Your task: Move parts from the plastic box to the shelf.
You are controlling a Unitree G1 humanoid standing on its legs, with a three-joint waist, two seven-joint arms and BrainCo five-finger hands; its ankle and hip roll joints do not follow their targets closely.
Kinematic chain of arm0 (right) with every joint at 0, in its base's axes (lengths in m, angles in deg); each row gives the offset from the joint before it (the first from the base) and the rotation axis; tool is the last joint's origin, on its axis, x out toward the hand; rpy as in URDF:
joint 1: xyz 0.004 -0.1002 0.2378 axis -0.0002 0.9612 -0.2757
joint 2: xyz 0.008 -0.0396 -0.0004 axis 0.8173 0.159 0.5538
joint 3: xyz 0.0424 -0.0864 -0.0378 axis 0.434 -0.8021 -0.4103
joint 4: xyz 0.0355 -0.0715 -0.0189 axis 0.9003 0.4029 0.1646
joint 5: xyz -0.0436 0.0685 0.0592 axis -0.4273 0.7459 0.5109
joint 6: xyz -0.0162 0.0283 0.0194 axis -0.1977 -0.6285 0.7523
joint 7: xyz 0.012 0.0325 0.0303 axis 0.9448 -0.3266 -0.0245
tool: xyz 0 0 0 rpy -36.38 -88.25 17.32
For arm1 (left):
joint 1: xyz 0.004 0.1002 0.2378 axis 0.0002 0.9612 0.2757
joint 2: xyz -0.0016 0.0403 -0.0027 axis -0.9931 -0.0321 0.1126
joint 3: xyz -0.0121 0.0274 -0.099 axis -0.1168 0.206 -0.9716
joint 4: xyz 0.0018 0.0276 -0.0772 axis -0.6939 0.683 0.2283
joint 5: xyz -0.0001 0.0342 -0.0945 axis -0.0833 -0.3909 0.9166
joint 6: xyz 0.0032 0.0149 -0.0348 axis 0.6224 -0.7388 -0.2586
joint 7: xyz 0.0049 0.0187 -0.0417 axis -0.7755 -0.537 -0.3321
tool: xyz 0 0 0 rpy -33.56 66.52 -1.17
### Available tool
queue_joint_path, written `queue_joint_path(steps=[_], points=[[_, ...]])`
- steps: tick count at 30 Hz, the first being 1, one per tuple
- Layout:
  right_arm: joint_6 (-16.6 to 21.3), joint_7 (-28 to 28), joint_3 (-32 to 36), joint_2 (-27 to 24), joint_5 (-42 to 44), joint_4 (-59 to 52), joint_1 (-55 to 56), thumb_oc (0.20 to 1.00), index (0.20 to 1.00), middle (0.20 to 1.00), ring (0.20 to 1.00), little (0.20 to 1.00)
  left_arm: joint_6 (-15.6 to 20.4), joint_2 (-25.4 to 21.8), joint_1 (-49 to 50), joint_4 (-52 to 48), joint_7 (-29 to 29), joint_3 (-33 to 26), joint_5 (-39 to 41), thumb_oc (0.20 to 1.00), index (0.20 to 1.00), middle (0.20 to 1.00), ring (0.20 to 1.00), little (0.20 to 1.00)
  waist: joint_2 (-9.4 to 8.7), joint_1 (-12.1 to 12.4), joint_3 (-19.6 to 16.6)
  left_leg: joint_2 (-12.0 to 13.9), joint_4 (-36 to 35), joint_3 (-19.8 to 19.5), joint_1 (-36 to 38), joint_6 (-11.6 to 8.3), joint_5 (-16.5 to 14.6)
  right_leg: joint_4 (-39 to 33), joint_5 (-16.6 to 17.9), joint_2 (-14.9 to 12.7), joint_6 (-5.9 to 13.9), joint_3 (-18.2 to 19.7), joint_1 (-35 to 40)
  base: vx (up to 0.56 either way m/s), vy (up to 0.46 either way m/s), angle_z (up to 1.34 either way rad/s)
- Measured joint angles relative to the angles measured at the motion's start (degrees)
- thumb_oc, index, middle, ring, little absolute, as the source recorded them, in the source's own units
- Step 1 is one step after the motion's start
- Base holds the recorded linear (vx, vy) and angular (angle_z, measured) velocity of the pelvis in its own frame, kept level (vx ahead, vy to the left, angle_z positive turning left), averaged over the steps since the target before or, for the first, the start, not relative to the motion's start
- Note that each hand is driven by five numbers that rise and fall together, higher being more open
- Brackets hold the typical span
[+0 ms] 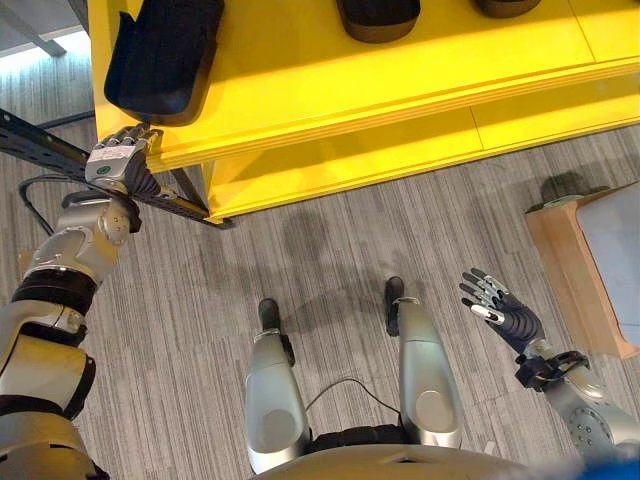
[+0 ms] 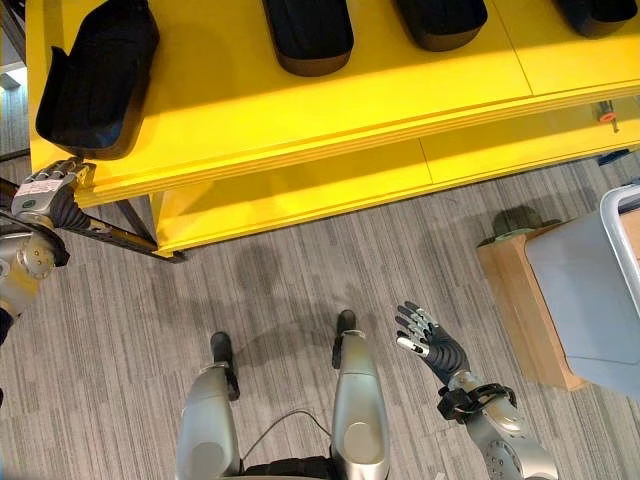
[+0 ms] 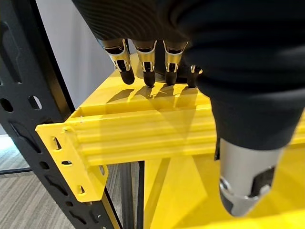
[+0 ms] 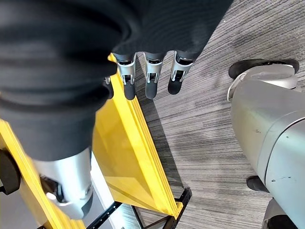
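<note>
Black parts (image 2: 95, 75) lie on the yellow shelf (image 2: 300, 120), unlabelled; both robot hands, left (image 1: 120, 160) and right (image 2: 428, 340), spread empty.

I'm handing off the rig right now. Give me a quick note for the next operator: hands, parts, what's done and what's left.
Left hand: open, holding nothing, at the front left corner of the yellow shelf, just below the leftmost black part.
Right hand: open, empty, hanging over the floor, apart from the grey plastic box on its wooden stand at the right.
Done: several black parts lie in a row on the top shelf.
Left: the box's inside is hidden, so check it for remaining parts, then carry on moving them across.
</note>
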Motion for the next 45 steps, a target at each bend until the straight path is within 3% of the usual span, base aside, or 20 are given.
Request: queue_joint_path(steps=[9, 18, 45], points=[[0.0, 0.0, -0.9, 0.0, 0.1, 0.0, 0.1, 1.000, 1.000, 1.000, 1.000, 1.000, -1.0, 0.0, -2.5, 0.8, 0.0, 2.0, 0.0, 1.000, 1.000, 1.000, 1.000, 1.000, -0.07, -0.6, 0.0, 0.1, 2.4, -0.2, -1.6, 0.07, -1.1, 0.5, 0.0, 0.0, 0.10, 0.1, -0.7, 0.00, 0.000, 0.00], [0.0, 0.0, -0.8, 0.0, 0.1, 0.0, 0.3, 1.000, 1.000, 1.000, 1.000, 1.000, 0.1, 0.9, 0.8, -10.6, 0.8, 1.9, -0.5, 1.000, 1.000, 1.000, 1.000, 1.000, -0.21, -0.8, 0.0, 0.2, 2.5, -0.2, -1.4, 0.05, -1.1, 0.8, -0.1, 0.1, 0.07, 0.2, -0.7, 0.00, 0.000, 0.00], [0.0, 0.1, -0.5, 0.0, 0.0, 0.0, 0.4, 1.000, 1.000, 1.000, 1.000, 1.000, 1.4, 4.2, -1.2, -12.5, 1.3, 2.7, -0.7, 1.000, 1.000, 1.000, 1.000, 1.000, -0.29, -1.0, 0.0, 0.5, 3.2, 0.1, -0.7, -0.07, -1.5, 1.9, -0.5, 0.5, -0.25, 0.9, -0.6, 0.00, 0.000, 0.00]])
